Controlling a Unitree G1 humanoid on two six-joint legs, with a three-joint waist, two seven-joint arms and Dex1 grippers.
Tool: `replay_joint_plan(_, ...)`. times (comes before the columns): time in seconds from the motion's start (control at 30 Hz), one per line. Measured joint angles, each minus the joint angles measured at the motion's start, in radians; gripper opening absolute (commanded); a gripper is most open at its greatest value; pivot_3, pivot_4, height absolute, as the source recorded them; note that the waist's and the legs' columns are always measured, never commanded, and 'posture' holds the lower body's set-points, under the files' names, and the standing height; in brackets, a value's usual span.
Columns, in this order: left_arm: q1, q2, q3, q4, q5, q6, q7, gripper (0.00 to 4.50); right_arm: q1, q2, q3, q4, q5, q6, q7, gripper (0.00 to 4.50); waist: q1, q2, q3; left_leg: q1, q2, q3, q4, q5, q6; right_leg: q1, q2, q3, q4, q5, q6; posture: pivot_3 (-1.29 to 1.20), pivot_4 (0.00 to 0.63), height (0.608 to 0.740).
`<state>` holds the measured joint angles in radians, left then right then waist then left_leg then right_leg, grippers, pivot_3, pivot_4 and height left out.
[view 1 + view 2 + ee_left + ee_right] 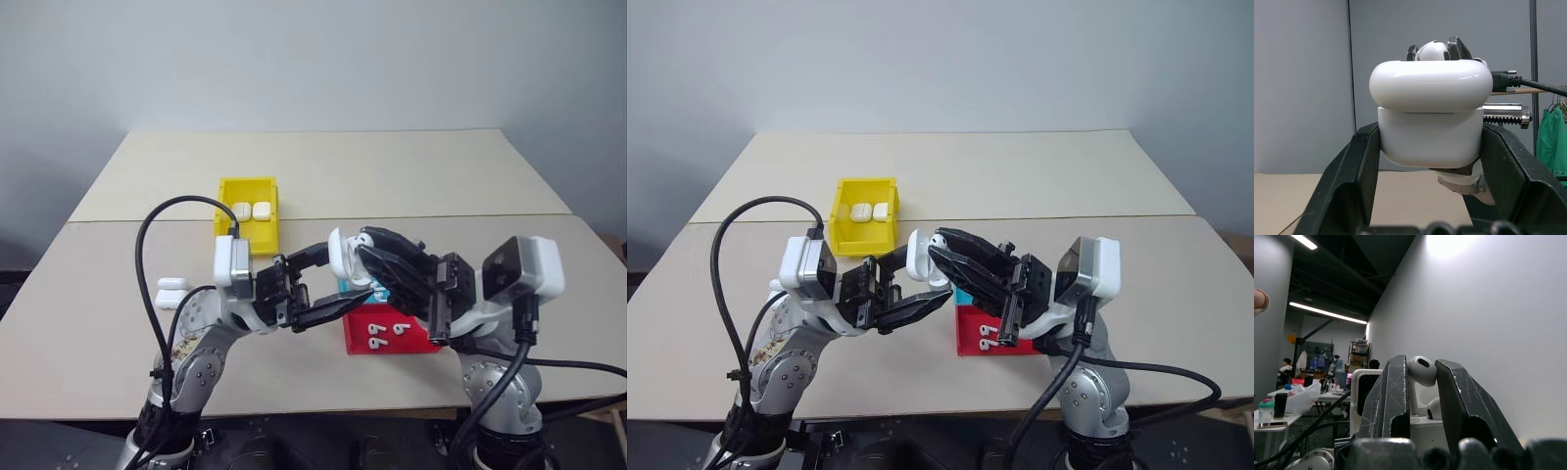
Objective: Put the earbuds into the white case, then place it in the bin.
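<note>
Right tool (pixel 1422 382): its two black fingers are clamped on one earbud (pixel 1421 370), gripping the round head itself between the fingertips. Left tool (pixel 1430 161): closed on the lower body of the white case (pixel 1430 112), one finger on each side wall. In the left wrist view the lid reads as a rounded cap over the body with a seam between them. Whether the lid is fully shut cannot be told from these views.

Both tools meet in mid-air above the near edge of the worktop (pixel 323 176), the earbud held close behind the top of the case.

Handling, as judged: both items are light, stiff, glossy plastic, so likely slippery under a hard finger. The earbud is tiny and would roll or spring out if squeezed off-centre; its present hold on the head looks sound. The case is best held by its flat side walls, below the seam, leaving the lid free to swing.

Beyond the tools: a red tray (pixel 392 345) with three loose earbuds lies just under the right arm, a blue tray behind it mostly hidden. The yellow bin (pixel 247 211) stands further back, already holding two cases. More cases (pixel 171 291) lie at the left.

Worktop: pale, matt, level, made of two abutting boards. The wall behind is plain grey.
</note>
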<state>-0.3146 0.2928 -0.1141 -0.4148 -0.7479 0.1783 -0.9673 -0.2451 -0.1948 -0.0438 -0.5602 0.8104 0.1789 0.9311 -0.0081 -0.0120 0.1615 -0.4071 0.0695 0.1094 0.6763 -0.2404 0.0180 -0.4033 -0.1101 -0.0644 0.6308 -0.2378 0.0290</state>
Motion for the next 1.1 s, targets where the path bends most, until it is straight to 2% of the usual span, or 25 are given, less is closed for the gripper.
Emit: replay_joint_plan(1.1, 0.015, -0.01, 0.002, 0.0, 0.041, -0.004, -0.01, 2.76, 0.016, -0.064, 0.031, 0.013, 0.025, -0.022, 0.018, 0.75, 0.003, 0.0, 0.0, 0.0, 0.0, 0.0, 0.0, 0.0, 0.0, 0.0, 0.0, 0.0, 0.0, 0.0, 0.0, 0.0, 0.15, 0.74)
